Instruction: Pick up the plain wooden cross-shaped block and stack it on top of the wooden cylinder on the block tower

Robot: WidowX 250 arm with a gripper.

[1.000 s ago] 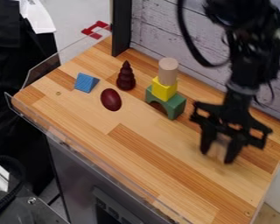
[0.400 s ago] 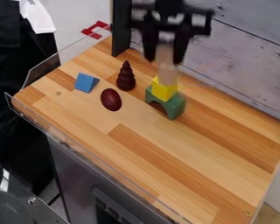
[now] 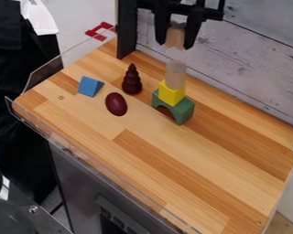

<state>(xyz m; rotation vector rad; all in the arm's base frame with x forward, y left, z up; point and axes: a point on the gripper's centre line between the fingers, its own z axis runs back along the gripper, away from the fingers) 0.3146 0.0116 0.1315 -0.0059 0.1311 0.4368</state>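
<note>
Your tool grips the tan block; centre it over the cylinder below, lower slowly, release gently.

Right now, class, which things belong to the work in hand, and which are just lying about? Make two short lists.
In the work, it seems:
Pale block, held in the gripper
Pale cylinder on yellow block on green arch, nearest the gripper

Lying about:
Blue wedge
Dark red egg
Dark ringed cone
</note>
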